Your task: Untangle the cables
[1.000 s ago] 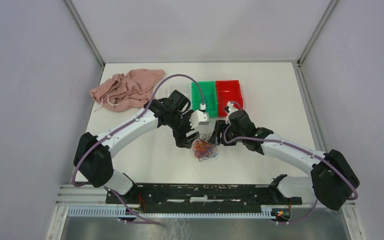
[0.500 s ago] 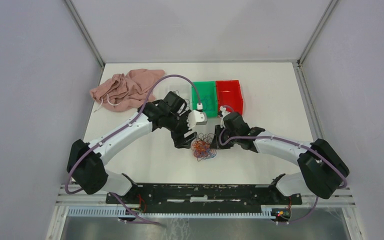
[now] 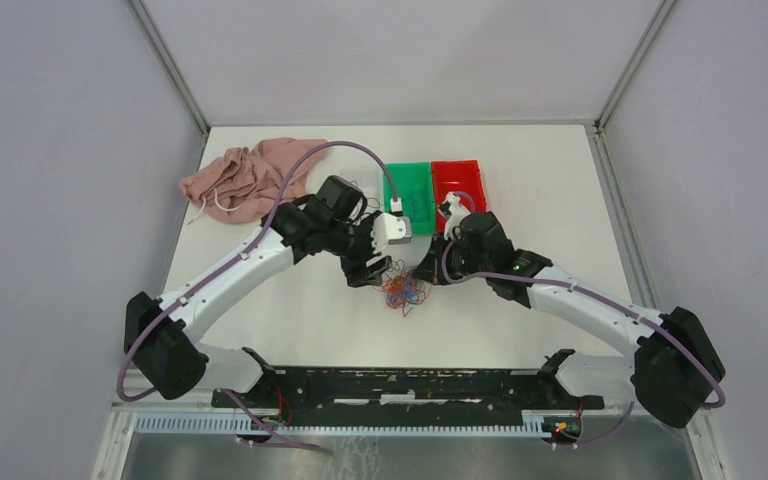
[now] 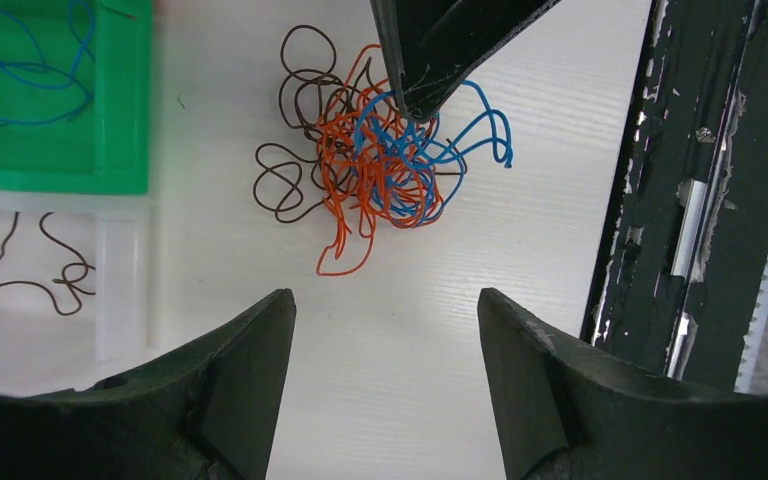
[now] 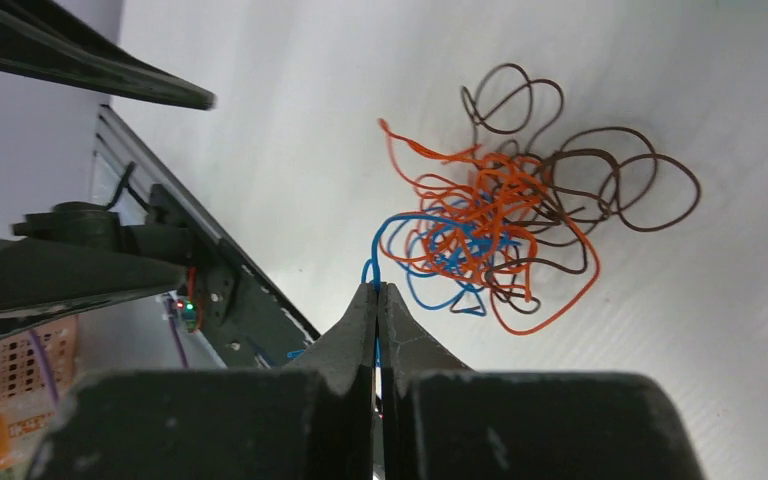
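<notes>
Since the cables are heaped in one orange, blue and brown wad near the middle of the desk, somewhat toward its near edge, any pull is best drawn away from that heap. A blue strand on the side toward the right edge is pinched between the closed right fingers. The left fingers are spread wide and hold nothing, and the wad lies straight ahead of them, untouched.

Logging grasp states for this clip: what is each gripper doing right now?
The left gripper is open, holding nothing.
The right gripper is closed on a thin curly blue wire.
</notes>
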You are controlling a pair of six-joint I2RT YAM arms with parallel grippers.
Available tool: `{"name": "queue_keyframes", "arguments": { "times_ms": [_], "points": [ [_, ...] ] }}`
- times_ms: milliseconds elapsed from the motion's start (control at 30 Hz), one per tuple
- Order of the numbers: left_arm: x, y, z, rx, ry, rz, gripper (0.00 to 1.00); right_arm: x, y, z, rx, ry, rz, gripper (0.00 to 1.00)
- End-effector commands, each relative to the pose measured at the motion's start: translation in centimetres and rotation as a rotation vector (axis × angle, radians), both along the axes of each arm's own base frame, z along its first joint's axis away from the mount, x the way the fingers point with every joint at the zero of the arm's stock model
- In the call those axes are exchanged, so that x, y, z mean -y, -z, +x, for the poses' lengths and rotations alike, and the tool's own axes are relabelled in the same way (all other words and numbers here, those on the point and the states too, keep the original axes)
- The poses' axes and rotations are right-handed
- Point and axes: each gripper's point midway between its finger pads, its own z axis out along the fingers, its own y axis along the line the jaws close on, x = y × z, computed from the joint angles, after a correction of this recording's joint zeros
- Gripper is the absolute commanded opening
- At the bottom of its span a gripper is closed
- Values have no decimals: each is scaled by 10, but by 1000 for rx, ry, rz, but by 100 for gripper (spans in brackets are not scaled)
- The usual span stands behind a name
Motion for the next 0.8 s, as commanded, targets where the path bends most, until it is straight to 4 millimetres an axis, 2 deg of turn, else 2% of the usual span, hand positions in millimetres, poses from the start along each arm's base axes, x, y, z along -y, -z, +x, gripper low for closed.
{"name": "queue_keyframes", "arguments": {
  "times_ms": [0,167,333,400,600,767],
  "points": [
    [14,-42,10,139,56,-115,72,-22,-67,5,112,-52,170,0],
    [20,-51,9,199,127,-158,66,-30,-90,-1,145,-102,247,0],
    [22,-52,7,279,198,-183,52,-35,-105,-12,163,-171,299,0],
    [26,-54,4,298,219,-210,50,-40,-113,-17,163,-213,334,0],
    [29,-42,-14,333,303,-226,48,-50,-121,-27,137,-304,377,0],
    [38,-50,-12,380,283,-286,42,-53,-123,-32,134,-348,389,1]
  ]
}}
